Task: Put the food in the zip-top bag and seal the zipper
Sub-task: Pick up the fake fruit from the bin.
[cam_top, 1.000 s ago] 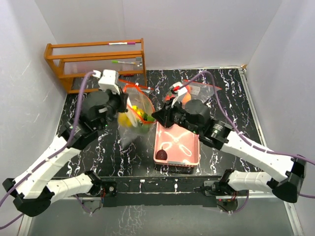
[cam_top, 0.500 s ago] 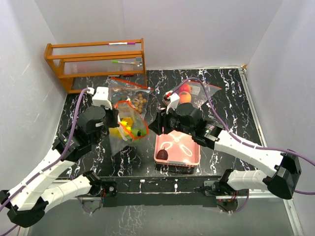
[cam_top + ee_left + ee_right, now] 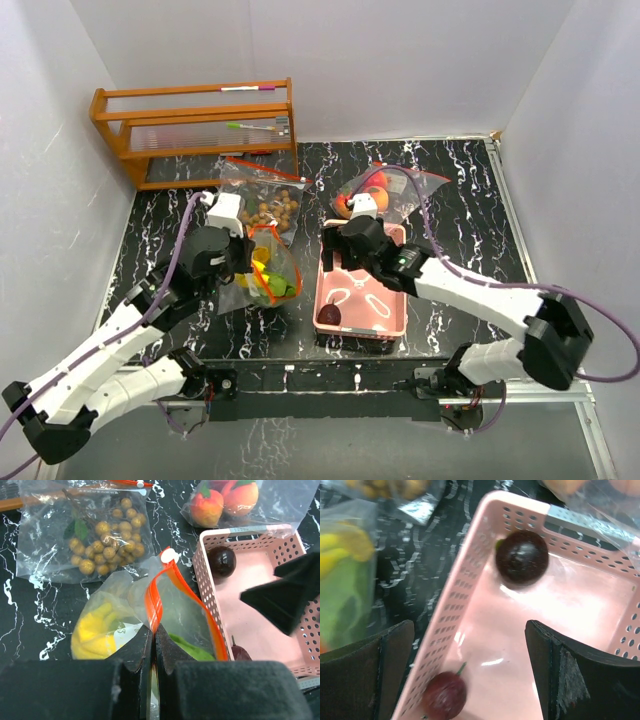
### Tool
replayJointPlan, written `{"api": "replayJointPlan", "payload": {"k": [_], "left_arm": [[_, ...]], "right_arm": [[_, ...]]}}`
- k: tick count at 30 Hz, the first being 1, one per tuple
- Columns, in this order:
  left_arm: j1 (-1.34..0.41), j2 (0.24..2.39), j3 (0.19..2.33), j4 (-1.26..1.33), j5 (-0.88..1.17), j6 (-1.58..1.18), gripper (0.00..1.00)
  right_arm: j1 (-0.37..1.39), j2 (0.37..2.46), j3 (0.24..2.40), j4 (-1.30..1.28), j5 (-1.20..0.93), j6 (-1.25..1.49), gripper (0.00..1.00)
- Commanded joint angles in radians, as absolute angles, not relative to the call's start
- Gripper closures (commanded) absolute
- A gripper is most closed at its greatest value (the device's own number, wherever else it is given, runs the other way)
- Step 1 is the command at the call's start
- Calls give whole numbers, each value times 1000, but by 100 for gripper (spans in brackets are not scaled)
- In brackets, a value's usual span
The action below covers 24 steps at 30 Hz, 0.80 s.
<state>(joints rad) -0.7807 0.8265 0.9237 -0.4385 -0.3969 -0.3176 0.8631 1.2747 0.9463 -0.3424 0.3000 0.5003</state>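
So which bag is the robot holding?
The yellow-and-green bag, pinched at its orange zipper by the left gripper; the brown-fruit bag and orange-fruit bag lie untouched.

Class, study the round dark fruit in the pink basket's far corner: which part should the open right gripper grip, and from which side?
Grip the dark fruit across its widest middle, coming straight down from above with the right gripper. It is a ball tucked into a corner of the pink basket, whose walls likely block a sideways approach.
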Motion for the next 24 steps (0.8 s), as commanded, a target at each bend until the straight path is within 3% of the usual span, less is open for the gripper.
{"api": "replayJointPlan", "payload": {"k": [1,13,24], "left_arm": [[-778,776,960,-397,-373,-307,100],[-778,706,923,-404,-373,-296,100],[-778,694,907,-405,-365,-291,100]], "right_arm": [[824,1375,977,-335,431,551,2],[695,1541,966,-132,297,547,2],[692,1703,976,-16,373,644,3]]}}
